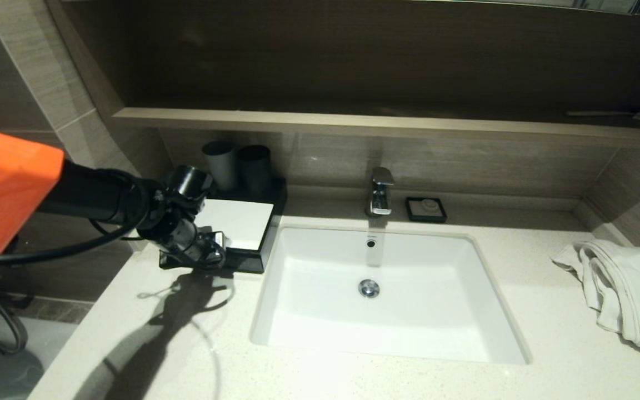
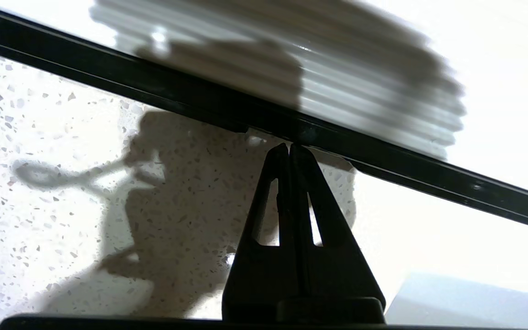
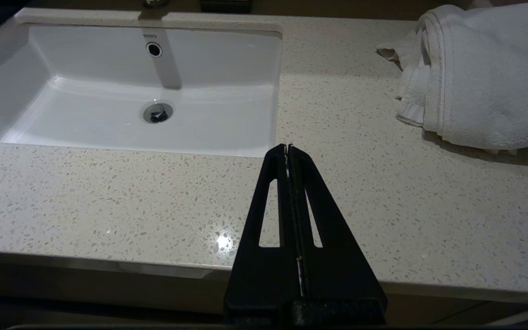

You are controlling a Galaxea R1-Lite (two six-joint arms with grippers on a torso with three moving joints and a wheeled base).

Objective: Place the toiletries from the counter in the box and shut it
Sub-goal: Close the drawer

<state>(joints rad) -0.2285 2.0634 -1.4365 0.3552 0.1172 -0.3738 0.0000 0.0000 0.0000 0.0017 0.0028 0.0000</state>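
The low black box (image 1: 267, 236) with a white top panel (image 1: 239, 221) stands on the off-white speckled counter (image 1: 148, 344), left of the sink. My left gripper (image 1: 215, 254) is shut and empty. In the left wrist view its tips (image 2: 290, 146) touch the box's black front edge (image 2: 154, 87), below the white panel (image 2: 497, 91). No toiletries show on the counter or in either gripper. My right gripper (image 3: 288, 146) is shut and empty. It hovers over the counter's front edge, right of the sink (image 3: 122, 123), and is out of the head view.
Two dark cups (image 1: 236, 165) stand behind the box. The white sink (image 1: 381, 294), the faucet (image 1: 381, 191) and a small black soap dish (image 1: 425, 209) are in the middle. A white towel (image 1: 625, 289) lies at the right; it also shows in the right wrist view (image 3: 479, 78).
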